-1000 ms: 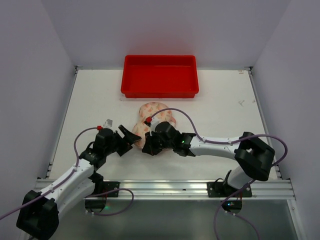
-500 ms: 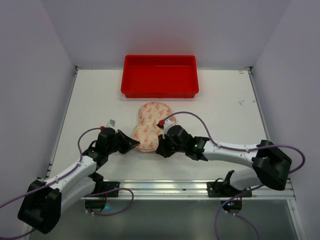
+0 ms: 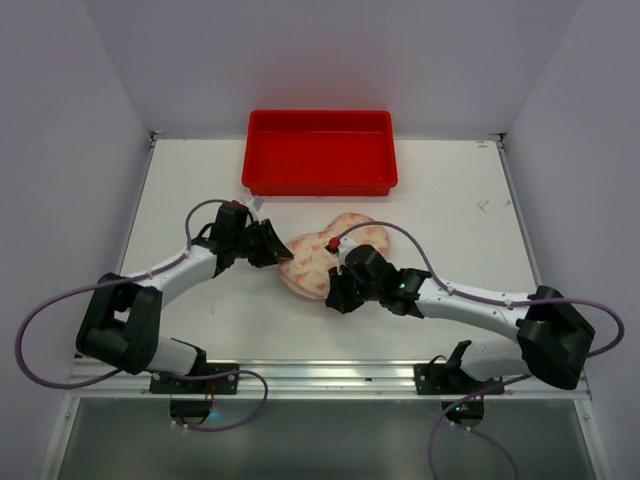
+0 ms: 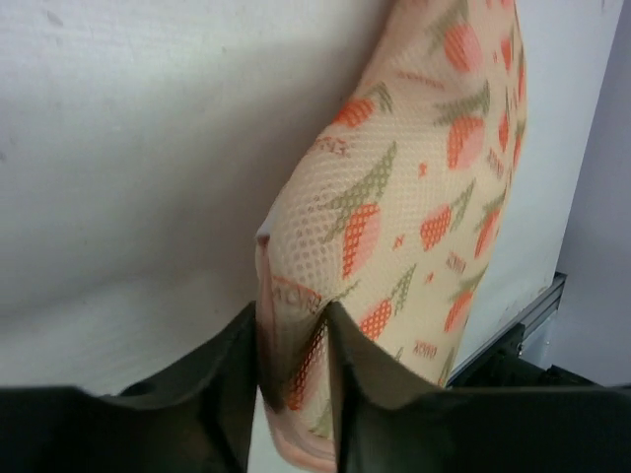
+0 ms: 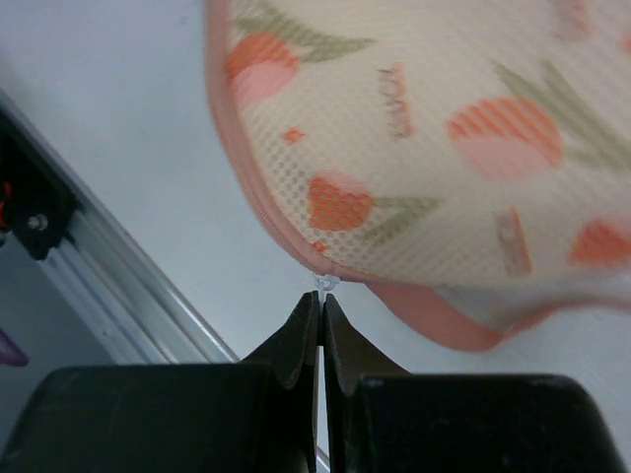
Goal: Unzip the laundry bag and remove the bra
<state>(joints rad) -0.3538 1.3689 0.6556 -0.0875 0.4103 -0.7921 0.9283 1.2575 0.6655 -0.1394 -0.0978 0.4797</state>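
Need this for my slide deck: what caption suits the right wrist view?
Right hand shut on the zipper pull at the pink-trimmed edge of the laundry bag.

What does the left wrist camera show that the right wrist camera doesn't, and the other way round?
Only the left wrist: the left gripper pinching a fold of mesh at one end of the laundry bag. Only the right wrist: the right gripper shut on the small clear zipper pull at the bag's edge. Both: the printed mesh bag lying on the white table, with the metal rail beyond.
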